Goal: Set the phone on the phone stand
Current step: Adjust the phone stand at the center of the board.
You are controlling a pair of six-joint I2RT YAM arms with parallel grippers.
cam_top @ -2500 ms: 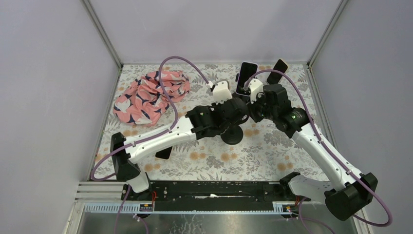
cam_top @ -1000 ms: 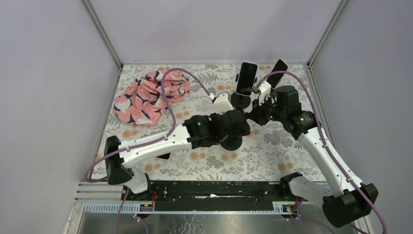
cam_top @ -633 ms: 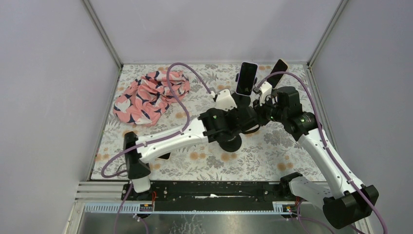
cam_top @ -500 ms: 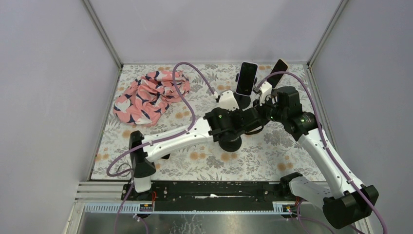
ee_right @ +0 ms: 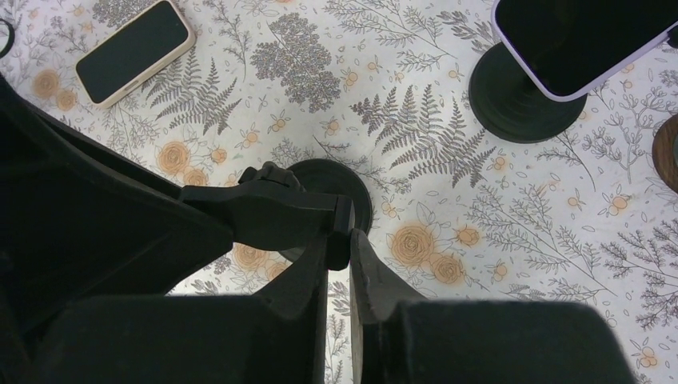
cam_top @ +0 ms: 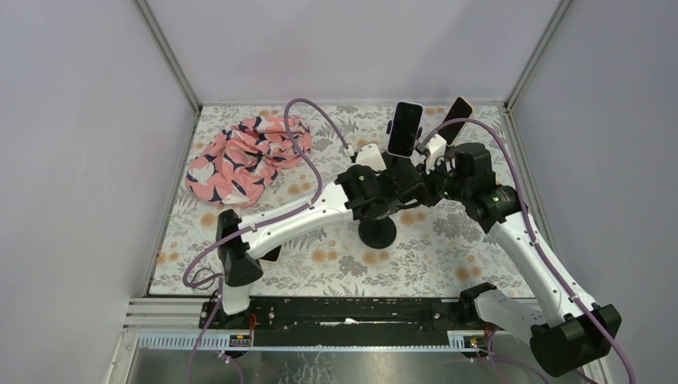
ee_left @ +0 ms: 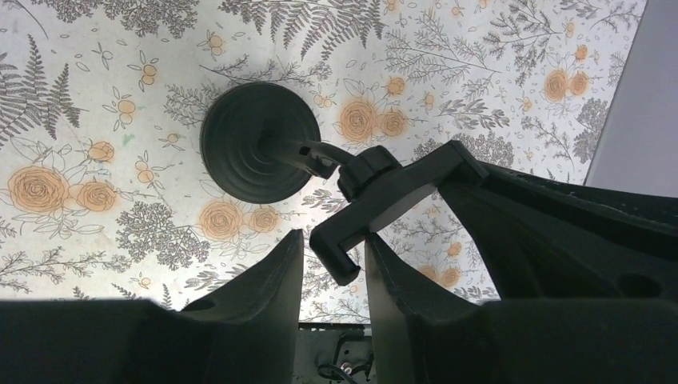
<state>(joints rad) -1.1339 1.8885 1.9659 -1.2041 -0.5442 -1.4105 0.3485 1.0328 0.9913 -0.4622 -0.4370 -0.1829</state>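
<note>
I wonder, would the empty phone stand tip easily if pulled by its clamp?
Probably top-heavy: the empty phone stand carries a wide clamp on a thin neck over a round base, so sideways pulls could tip it. It looks rigid, unlikely to flex. The right gripper pinches one clamp end, which may steady it.

left arm (cam_top: 296, 224) and right arm (cam_top: 524, 244) reach forward, wrists meeting. left gripper (ee_left: 334, 240) half-closed on phone stand clamp (ee_left: 384, 188); right gripper (ee_right: 340, 238) pinched nearly shut on same clamp.

Plain lavender walls (cam_top: 352, 48) all round here.
Floral tablecloth (cam_top: 436, 258) spreads underneath; metal posts (cam_top: 168, 56) mark the back corners.
</note>
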